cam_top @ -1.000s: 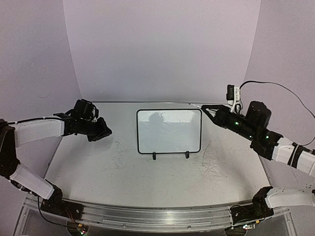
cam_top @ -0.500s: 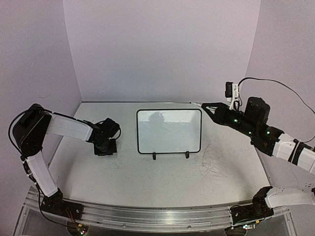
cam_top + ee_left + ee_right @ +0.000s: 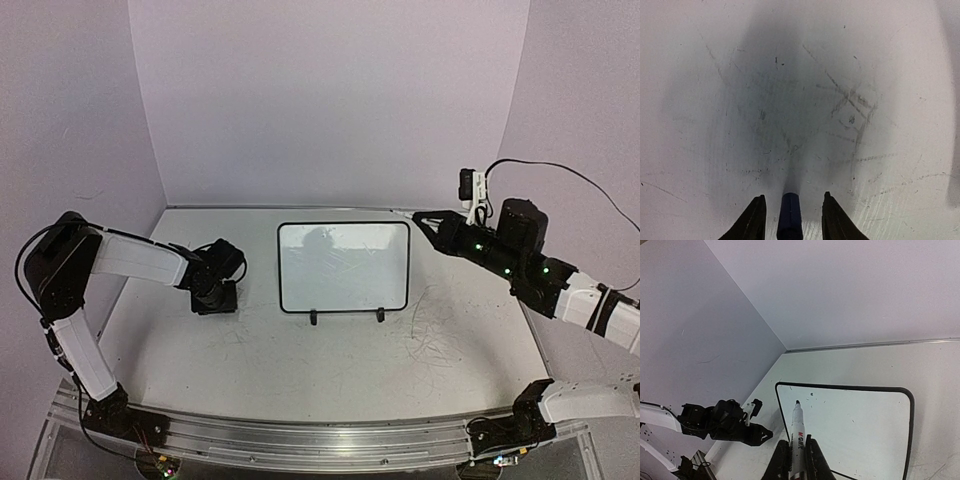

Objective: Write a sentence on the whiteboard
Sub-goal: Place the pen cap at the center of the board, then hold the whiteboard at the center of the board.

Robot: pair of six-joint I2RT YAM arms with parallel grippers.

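- The desk is a wide matte white sheet, scuffed all over with grey scratches and scribbles. Under the left arm these form a rough boxy tangle.
- The whiteboard sits at mid-desk. It is a glossy white rectangle in a thin black frame with rounded corners, with two small black feet on its 6 o'clock edge. Its long axis runs from 9 to 3 o'clock. The face is blank but for faint smears, so I judge the writing not yet begun.
- The right gripper hovers just off the board's 2 o'clock corner, jaws narrow and clamped on the marker. The board lies toward 8 o'clock from it. This arm is the nearer one and the only one holding a pen, so the first stroke should fall to it.
- The left gripper points down at bare desk, well off the board's 9 o'clock side. Its jaws are partly spread, with a gap on each side of the thing between them.
- The marker has a slim white barrel with a printed label. Its dark tip is bare and aimed toward the board, apparently raised above it.
- The blue cylinder between the left jaws is smooth and dark. It may be the pen's cap, but I cannot tell.
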